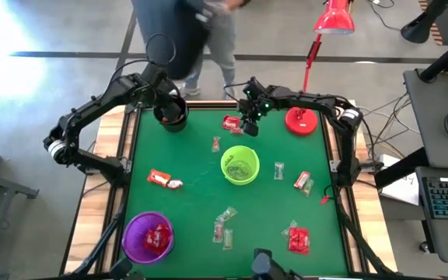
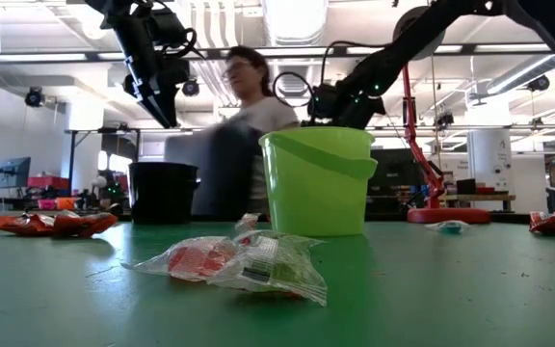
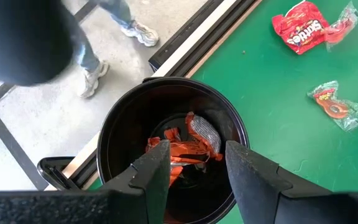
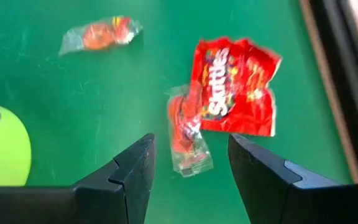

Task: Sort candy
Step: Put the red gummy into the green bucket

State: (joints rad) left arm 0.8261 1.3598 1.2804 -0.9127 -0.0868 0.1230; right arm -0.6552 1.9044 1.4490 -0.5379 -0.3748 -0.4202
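Candy lies scattered on the green table (image 1: 193, 155). My left gripper (image 3: 194, 168) hangs open over the black cup (image 1: 169, 117) at the far left. The cup holds orange-red wrapped candy (image 3: 179, 152). My right gripper (image 4: 191, 165) is open and slants down near the far edge. It is just above a clear-wrapped red candy (image 4: 188, 140), which lies against a red Skittles packet (image 4: 238, 87). The candy shows between the two fingers. A green cup (image 1: 239, 165) stands mid-table. A purple cup (image 1: 148, 237) at the near left holds red candy.
More candy lies at the left (image 1: 162, 180), right (image 1: 302, 181), near middle (image 1: 224, 225) and near right (image 1: 298, 237). A red lamp base (image 1: 302, 120) stands at the far right beside my right arm. A person (image 1: 185, 39) stands beyond the far edge.
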